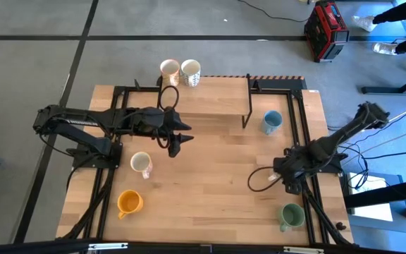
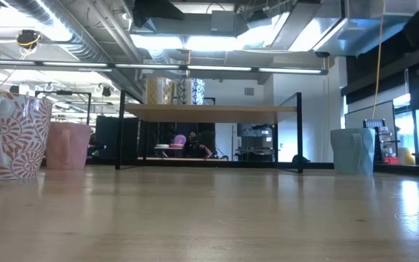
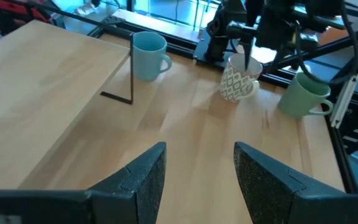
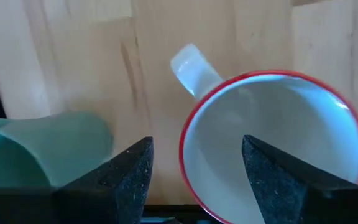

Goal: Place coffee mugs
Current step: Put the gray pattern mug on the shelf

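Right gripper (image 4: 194, 171), open, hovers over a red-rimmed mug (image 4: 272, 143) on the table (image 1: 210, 183); next: descend and grasp. Left gripper (image 3: 197, 171) waits open, empty.

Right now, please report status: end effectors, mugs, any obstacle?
Left end effector open, empty, mid-table. Right end effector open over red-rimmed white ceramic mug. Green ceramic mug close beside it.

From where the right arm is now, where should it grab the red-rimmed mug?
Probably by the rim wall of the red-rimmed mug, from straight above. It stands upright and open beneath the right gripper, whose open fingers already straddle the wall beside the handle.
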